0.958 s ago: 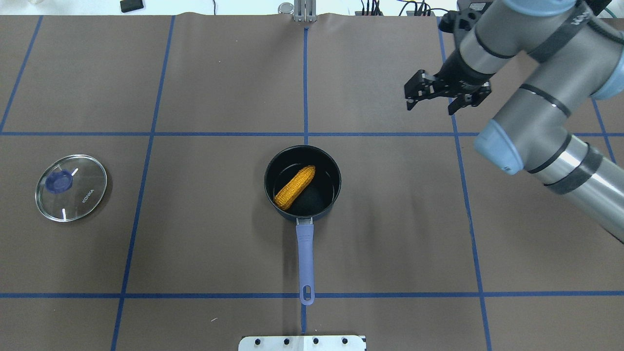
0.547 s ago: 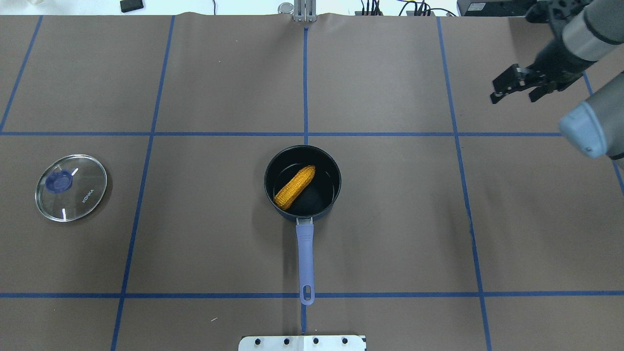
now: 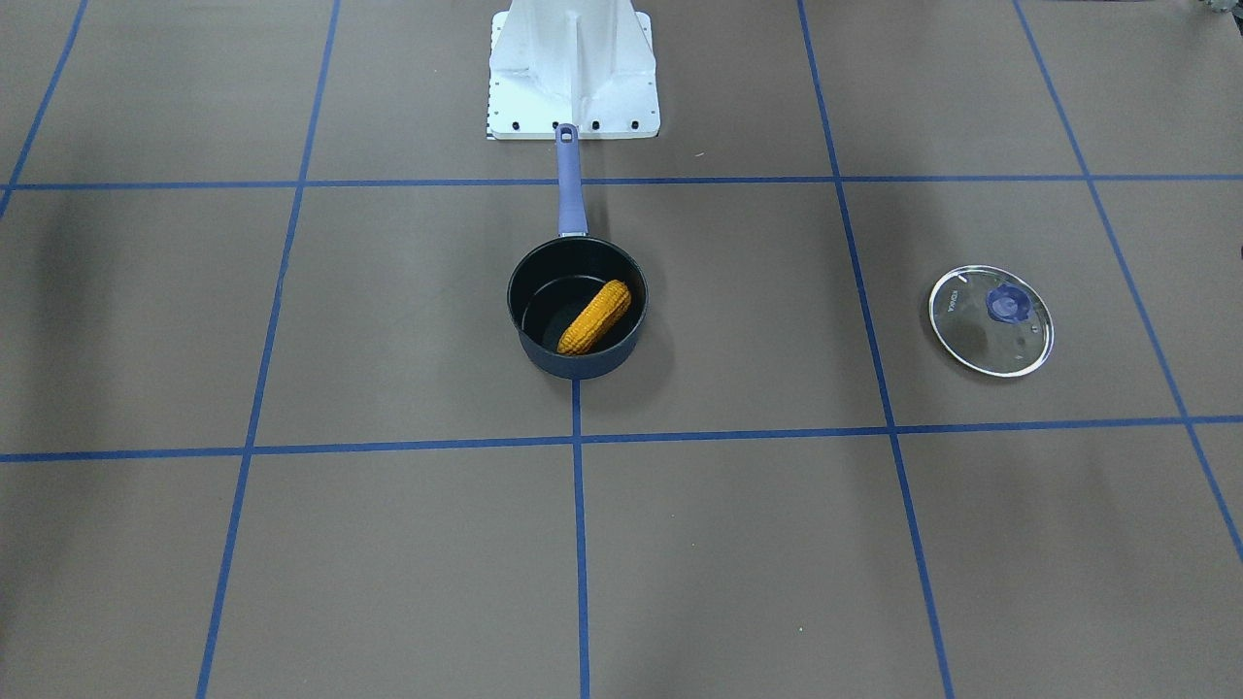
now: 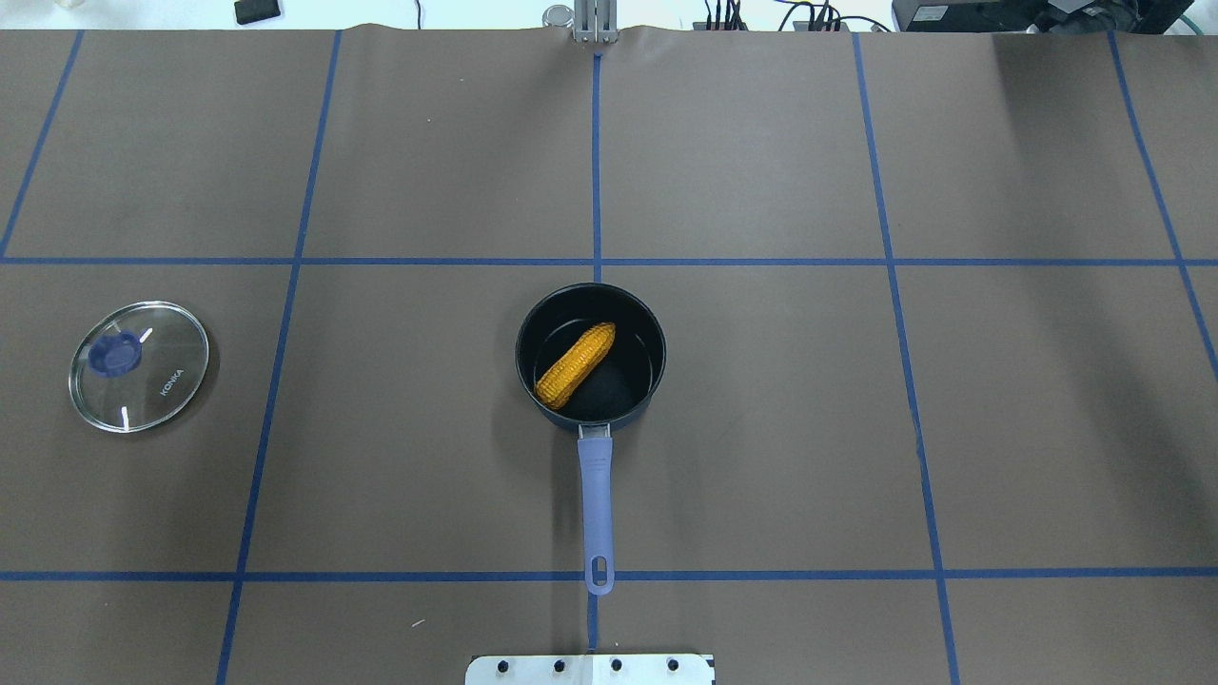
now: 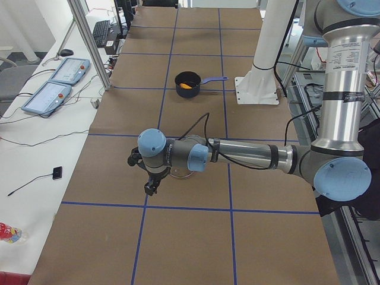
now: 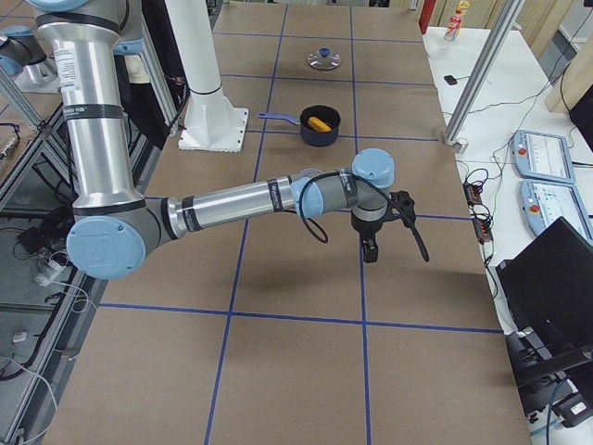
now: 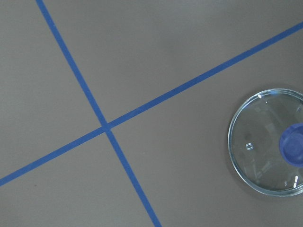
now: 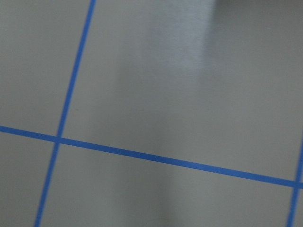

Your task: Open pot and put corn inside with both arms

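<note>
The corn lies slanted inside the pot, which stands uncovered, so we judge the job as good as done. What we have left is to keep both arms well away from the pot and its handle, so nothing gets knocked. The glass lid rests flat, far from the pot on the robot's left, and reads KONKA. The left gripper hangs near that lid, and the right gripper hangs far off the pot's other side. Both claws are apart.
</note>
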{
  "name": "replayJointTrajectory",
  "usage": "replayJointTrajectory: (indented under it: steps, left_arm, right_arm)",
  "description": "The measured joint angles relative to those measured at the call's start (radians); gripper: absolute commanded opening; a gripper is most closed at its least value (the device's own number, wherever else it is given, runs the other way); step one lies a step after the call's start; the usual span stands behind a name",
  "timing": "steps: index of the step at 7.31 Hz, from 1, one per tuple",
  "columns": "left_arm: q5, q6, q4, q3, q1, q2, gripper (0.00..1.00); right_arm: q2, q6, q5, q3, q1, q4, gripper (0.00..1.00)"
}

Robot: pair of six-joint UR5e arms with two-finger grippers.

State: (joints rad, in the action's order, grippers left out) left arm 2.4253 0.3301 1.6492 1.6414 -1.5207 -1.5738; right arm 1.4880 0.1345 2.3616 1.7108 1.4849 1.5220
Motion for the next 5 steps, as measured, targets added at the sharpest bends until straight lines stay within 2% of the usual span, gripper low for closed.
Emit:
replayJointTrajectory:
  steps: [2,5]
  left_arm:
    - [0.0,0.004,0.0,-0.004,-0.024,0.001,0.98]
    - [0.0,0.004,0.0,-0.005,-0.034,0.001,0.98]
  right_arm:
    - [0.042,-0.017,0.003,0.001,0.054,-0.002,1.0]
    - [0.074,-0.019,0.005,-0.004,0.075,-0.015,1.0]
